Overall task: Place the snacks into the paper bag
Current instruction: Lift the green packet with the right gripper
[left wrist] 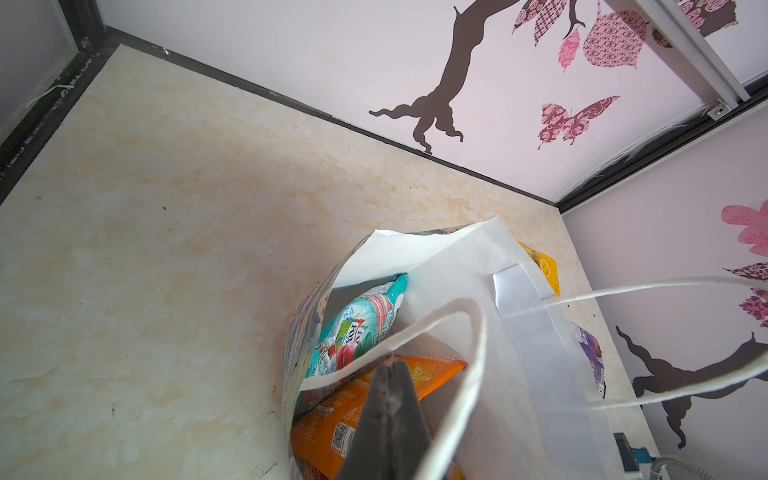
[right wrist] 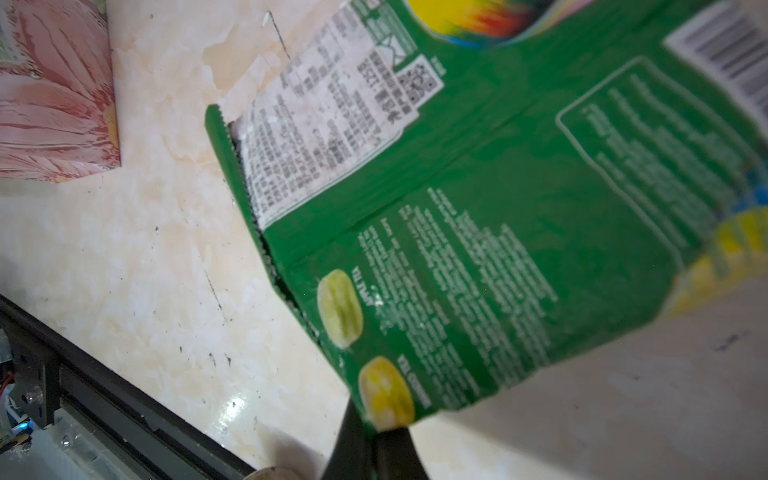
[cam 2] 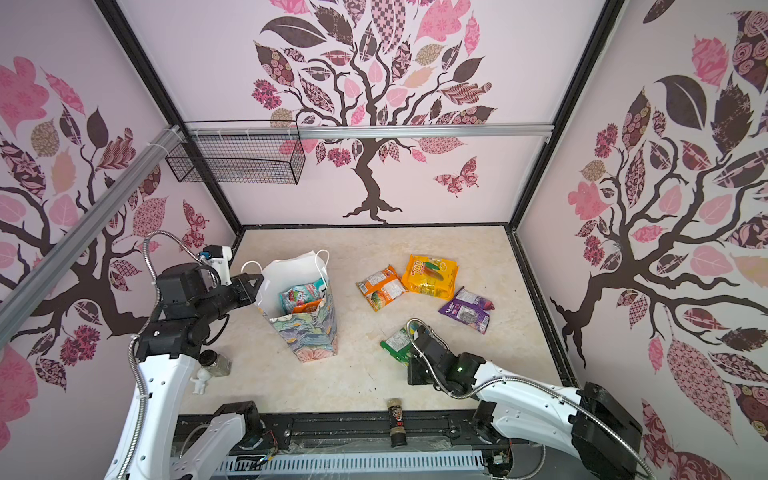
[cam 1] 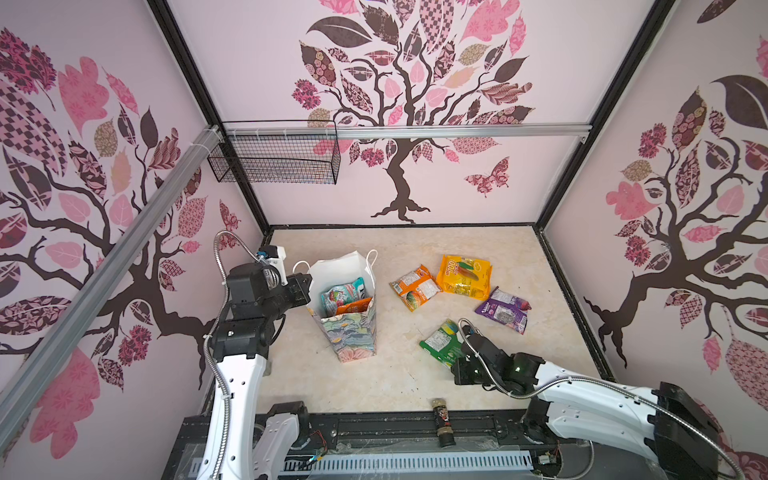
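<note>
— Marbled tabletop, tree-print walls: what is the right gripper doing?
— Clamping a green packet by its corner, arm stretching low at lower right in both top views; the wrist view is showing that grip.
— The left gripper?
— Closed and empty at the opening of the upright paper bag, centre-left; three snacks are lying right of it.

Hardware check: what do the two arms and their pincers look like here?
Left arm and right arm: white moulded shells, black joint housings, a ribbed silver metal conduit running to each wrist. Left pincer and right pincer: dark grey tapered fingers. A green light glows on the right arm; a white-and-blue mount tops the left wrist.
</note>
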Controlling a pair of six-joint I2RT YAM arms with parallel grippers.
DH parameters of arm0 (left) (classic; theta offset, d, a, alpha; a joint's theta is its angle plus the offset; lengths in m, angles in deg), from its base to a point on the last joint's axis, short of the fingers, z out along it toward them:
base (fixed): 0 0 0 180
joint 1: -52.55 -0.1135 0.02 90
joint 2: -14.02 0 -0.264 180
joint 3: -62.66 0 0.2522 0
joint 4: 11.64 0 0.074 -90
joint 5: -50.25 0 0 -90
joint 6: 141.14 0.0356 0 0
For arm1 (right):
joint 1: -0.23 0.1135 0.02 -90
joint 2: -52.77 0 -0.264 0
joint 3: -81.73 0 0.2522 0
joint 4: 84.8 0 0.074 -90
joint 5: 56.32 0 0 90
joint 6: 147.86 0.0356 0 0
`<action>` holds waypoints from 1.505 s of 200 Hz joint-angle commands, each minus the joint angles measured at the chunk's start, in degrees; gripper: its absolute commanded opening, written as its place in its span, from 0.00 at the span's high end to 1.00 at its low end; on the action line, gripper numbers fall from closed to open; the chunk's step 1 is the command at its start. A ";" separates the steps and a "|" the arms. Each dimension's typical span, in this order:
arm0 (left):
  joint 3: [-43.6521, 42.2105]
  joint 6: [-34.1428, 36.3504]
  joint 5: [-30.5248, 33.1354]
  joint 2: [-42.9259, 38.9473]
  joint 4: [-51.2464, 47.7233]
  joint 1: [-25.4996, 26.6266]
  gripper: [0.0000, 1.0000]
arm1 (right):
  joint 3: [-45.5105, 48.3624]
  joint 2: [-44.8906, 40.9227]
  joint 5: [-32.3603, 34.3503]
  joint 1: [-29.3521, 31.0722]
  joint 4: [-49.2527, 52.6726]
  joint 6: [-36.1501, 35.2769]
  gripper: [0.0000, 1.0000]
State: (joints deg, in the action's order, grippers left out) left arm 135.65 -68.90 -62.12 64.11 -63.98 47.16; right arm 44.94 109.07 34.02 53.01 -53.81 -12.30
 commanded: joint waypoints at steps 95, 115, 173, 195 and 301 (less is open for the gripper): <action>-0.59 2.91 0.64 -1.55 -2.08 -0.26 0.96 | -8.61 1.91 2.16 0.08 -0.76 -6.17 1.00; -1.41 3.54 0.96 -2.27 -1.83 -0.24 0.95 | -9.83 2.07 2.31 0.07 -0.33 -7.02 1.00; -1.76 3.34 0.84 -1.64 -1.31 -0.32 0.95 | -10.71 1.37 3.07 0.11 -2.63 -7.93 1.00; -2.08 3.21 0.86 -1.59 -1.05 -0.46 0.95 | -11.72 1.21 3.67 0.05 -2.93 -9.10 1.00; -2.49 3.04 1.04 -1.73 -0.98 -0.71 0.95 | -18.51 1.44 4.96 0.10 -1.99 -12.93 1.00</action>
State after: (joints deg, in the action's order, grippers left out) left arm 134.79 -66.30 -61.44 62.60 -65.12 46.68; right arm 30.76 110.77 37.47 53.01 -54.40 -23.27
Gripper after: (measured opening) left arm 0.053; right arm 0.046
